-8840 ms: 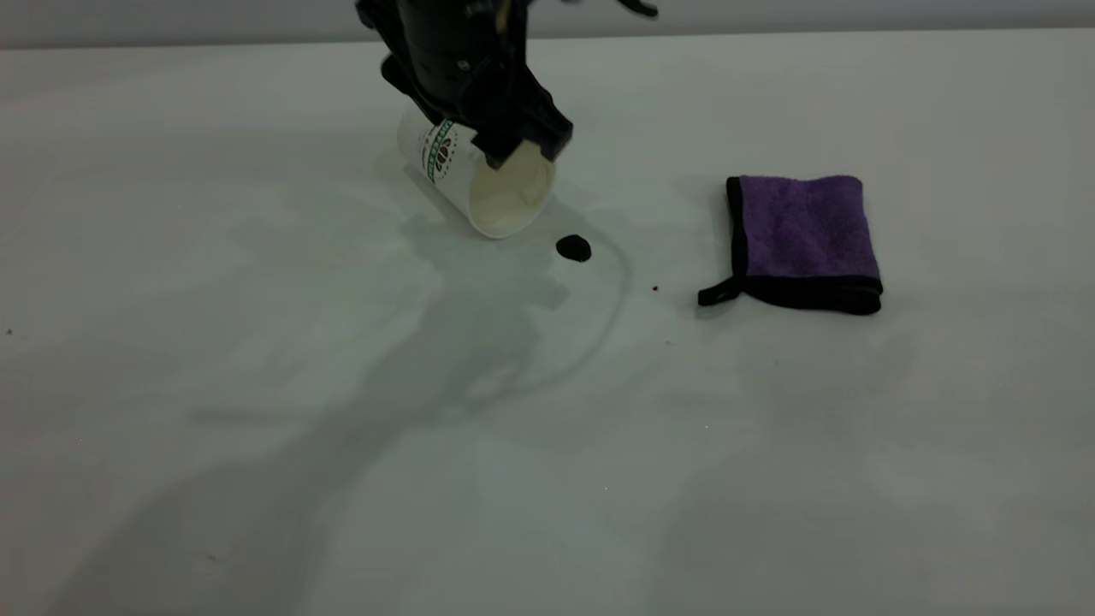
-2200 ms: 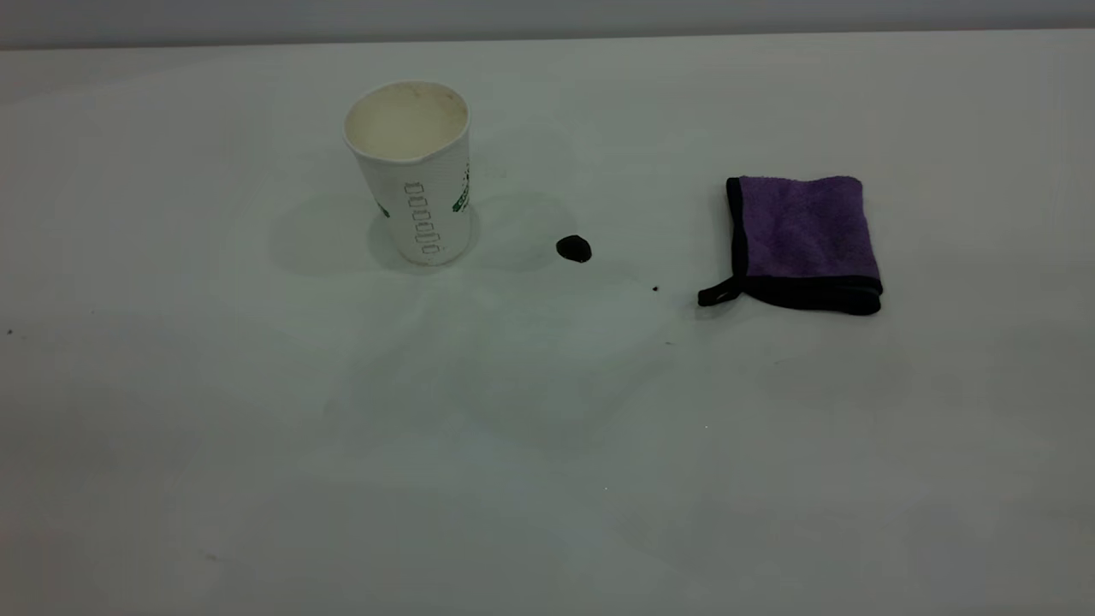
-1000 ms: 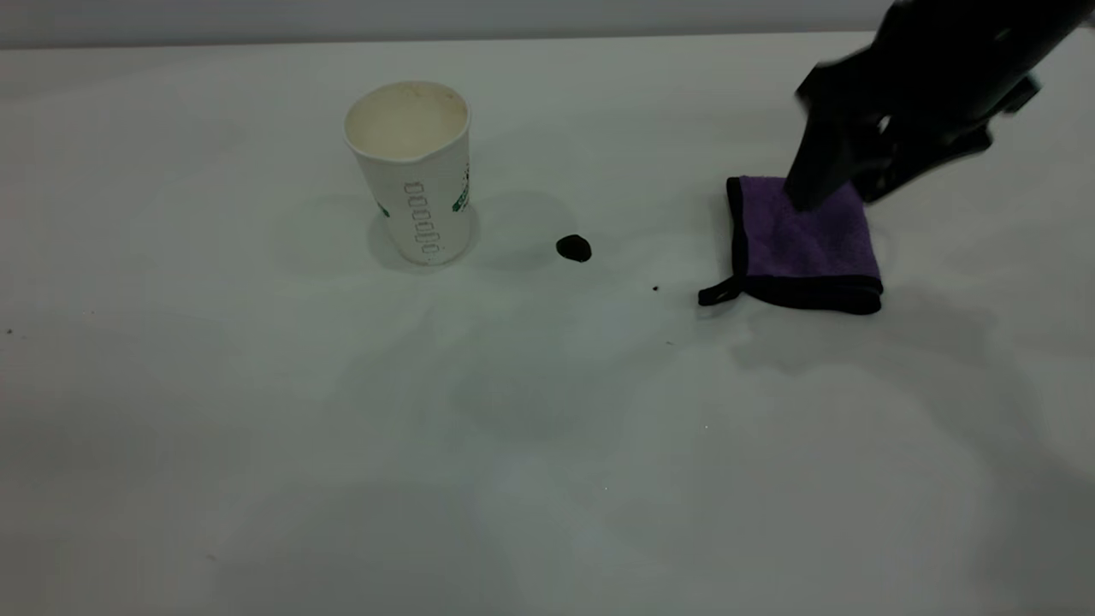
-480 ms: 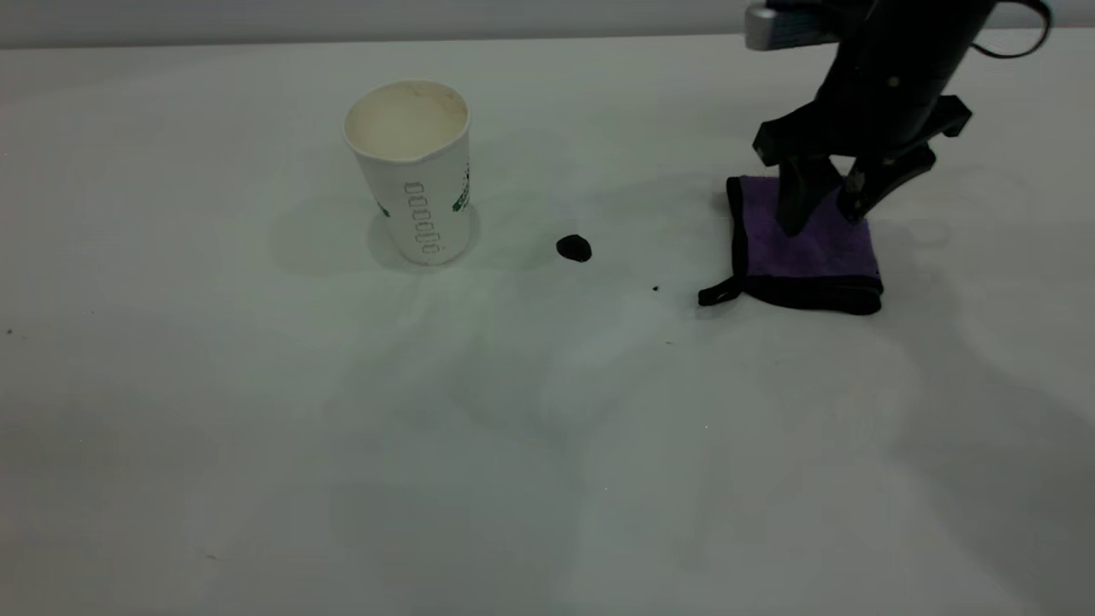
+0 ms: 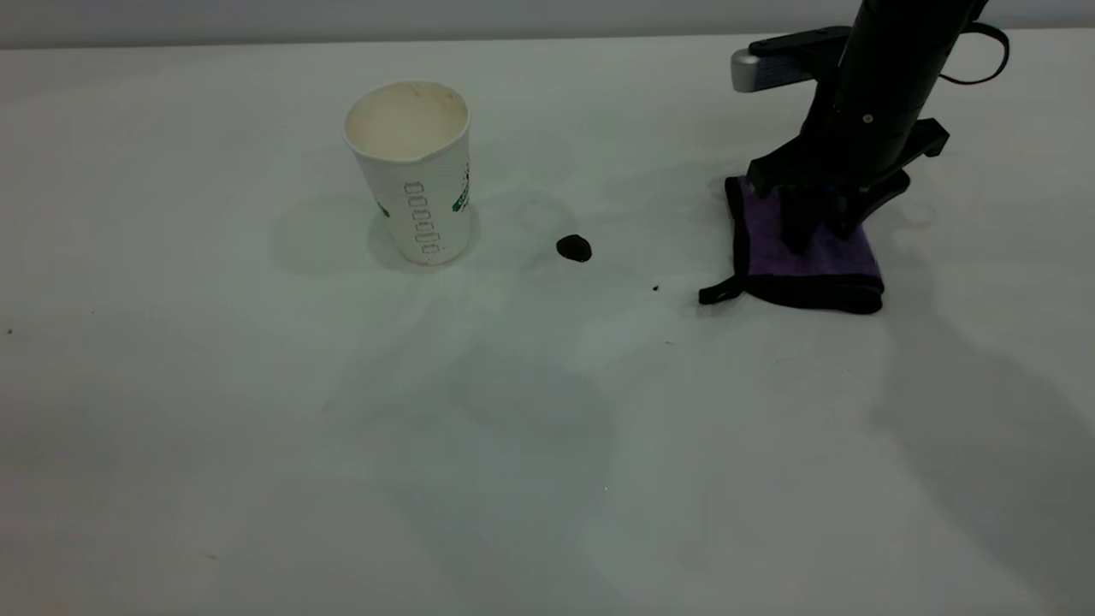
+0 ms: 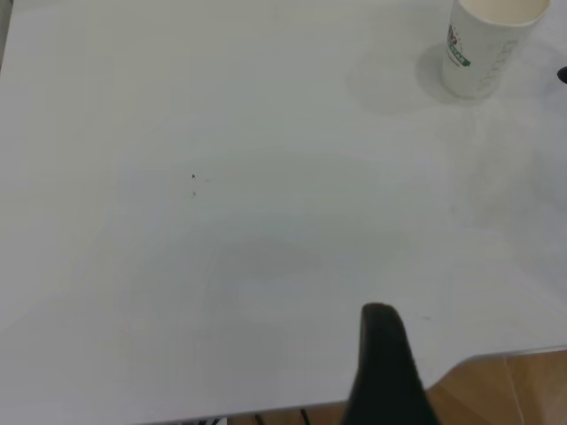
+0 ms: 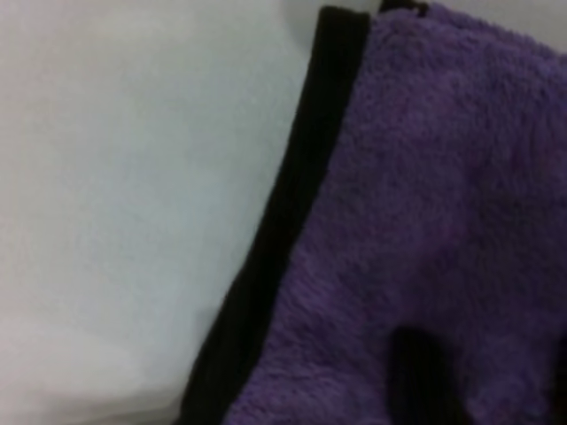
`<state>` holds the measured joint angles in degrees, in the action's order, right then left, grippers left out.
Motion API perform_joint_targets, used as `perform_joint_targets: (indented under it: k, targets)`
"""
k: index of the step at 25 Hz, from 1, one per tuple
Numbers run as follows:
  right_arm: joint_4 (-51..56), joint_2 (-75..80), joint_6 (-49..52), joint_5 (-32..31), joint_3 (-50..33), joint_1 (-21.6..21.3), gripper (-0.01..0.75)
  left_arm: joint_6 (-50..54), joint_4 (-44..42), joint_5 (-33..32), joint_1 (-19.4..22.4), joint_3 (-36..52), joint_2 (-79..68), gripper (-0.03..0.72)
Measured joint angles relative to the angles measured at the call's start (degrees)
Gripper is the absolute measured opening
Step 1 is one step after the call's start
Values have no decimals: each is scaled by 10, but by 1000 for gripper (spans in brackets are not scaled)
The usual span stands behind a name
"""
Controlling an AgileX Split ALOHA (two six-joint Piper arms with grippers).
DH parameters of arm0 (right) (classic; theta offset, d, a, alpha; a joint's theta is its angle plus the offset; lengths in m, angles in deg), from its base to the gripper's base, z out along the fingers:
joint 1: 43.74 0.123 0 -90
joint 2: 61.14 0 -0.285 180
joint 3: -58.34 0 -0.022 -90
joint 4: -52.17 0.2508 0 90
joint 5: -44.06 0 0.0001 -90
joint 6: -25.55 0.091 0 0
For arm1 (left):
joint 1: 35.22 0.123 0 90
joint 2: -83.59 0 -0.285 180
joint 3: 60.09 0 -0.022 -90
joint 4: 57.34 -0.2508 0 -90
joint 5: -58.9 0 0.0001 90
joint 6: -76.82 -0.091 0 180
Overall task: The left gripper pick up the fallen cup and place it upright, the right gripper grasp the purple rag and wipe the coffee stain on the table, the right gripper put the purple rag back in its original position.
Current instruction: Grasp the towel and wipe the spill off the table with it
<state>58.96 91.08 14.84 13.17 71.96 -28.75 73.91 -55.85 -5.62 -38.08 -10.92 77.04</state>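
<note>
Your right gripper (image 5: 819, 233) stands nearly upright over the purple rag (image 5: 804, 261), its two black fingers (image 5: 796, 227) set slightly apart with their tips pressed down on the cloth; they have not closed on any fold, and nothing is lifted; the rag lies flat on the table (image 5: 547, 428) at the right side, its black loop pointing toward the middle of the tabletop. In your right wrist view the fuzzy purple cloth (image 7: 425, 230) fills most of the frame, with its black edging (image 7: 283, 239) running alongside bare table (image 7: 133, 195), and one dark fingertip (image 7: 421, 376) sits against the pile. The cup (image 5: 412, 171) stands upright left of centre, mouth up, the column of printed boxes facing the camera; the coffee stain (image 5: 573, 248) lies on the table between cup and rag, nearer the cup and touching neither; a tiny dark speck (image 5: 655, 288) sits between stain and rag. Your left gripper (image 6: 383, 367) hangs over the table's edge well away from the cup (image 6: 487, 44); only one dark finger shows in its wrist view, so you cannot tell how far it is open.
</note>
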Motion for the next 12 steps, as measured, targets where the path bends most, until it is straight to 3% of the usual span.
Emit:
perform_joint_targets:
  k: [3,4,12]
  targets:
    - [13,1,-31,12,0,18,118,0,0,0,0,0,0,554]
    - [20,1,-41,19,0,27,78,0,0,0,0,0,0,554]
    - [62,20,-88,78,26,97,56,0,0,0,0,0,0,554]
